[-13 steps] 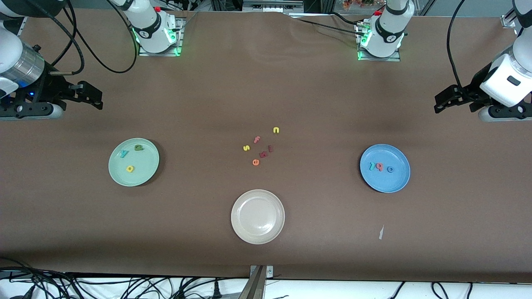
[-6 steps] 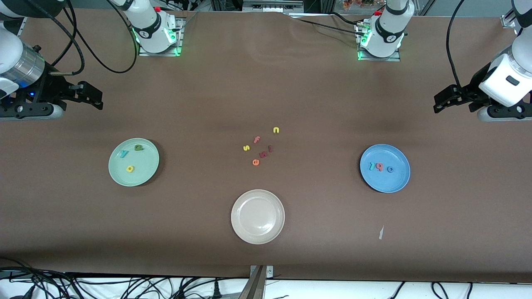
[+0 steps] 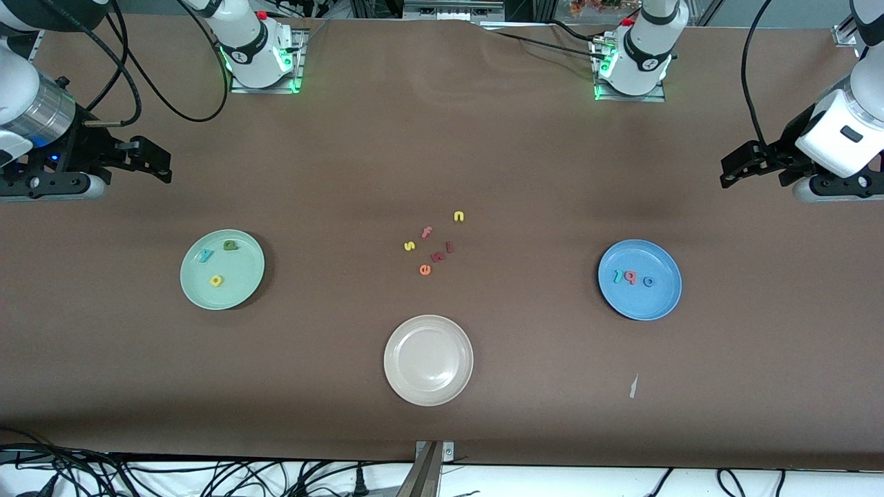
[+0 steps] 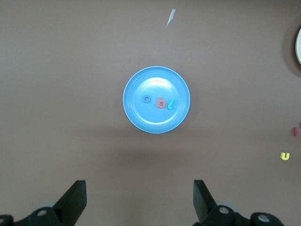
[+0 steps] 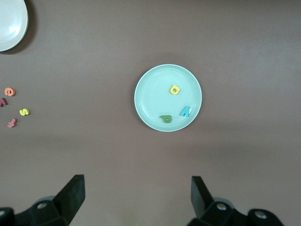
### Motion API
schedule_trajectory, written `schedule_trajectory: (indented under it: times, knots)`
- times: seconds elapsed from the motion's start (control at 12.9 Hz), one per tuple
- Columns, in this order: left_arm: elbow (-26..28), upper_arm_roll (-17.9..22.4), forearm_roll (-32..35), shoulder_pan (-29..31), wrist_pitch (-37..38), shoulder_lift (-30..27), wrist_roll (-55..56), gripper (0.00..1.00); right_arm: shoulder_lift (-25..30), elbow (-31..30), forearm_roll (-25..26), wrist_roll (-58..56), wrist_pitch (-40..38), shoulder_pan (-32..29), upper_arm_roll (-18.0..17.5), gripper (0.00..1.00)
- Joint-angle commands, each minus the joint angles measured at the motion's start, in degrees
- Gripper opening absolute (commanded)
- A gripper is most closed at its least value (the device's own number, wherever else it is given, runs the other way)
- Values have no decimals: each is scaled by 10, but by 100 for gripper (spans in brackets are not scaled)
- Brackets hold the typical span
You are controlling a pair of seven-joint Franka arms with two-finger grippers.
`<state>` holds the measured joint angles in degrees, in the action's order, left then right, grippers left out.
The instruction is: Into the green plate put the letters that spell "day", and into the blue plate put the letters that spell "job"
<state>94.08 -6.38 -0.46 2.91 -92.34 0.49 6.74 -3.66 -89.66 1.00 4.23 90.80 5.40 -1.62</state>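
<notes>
A beige plate (image 3: 428,359) sits near loose letters (image 3: 431,245); a white scrap (image 3: 632,386), perhaps paper.

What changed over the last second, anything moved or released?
Almost nothing. The left gripper stayed in place; the right gripper barely shifted. Both are open and empty, nothing grabbed or let go. Unchanged: d, a, y in the green plate, j, b, o in the blue plate, loose letters mid-table, beige plate empty.
</notes>
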Motion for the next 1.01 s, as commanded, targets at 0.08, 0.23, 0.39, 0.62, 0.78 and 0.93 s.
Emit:
schedule_trajectory:
  times: [0.08, 0.23, 0.39, 0.62, 0.78, 0.93]
  knots:
    - [2, 4, -14, -4, -4, -3, -8, 100, -7, 17, -5, -1, -11, 1, 0, 100]
    - [1, 4, -14, -4, -4, -2, -8, 100, -7, 17, -6, 0, -11, 1, 0, 100]
    - [2, 4, -14, -4, -3, -2, -8, 100, -7, 17, -11, 2, -11, 1, 0, 100]
    - [1, 3, -9, -5, 1, -3, -7, 100, -7, 17, -24, 2, -11, 1, 0, 100]
    - [1, -1, -8, -5, 2, -3, -8, 100, -7, 17, -24, 2, -11, 1, 0, 100]
    - [-2, -4, -7, -6, 2, -2, -9, 100, -7, 17, -24, 1, -11, 1, 0, 100]
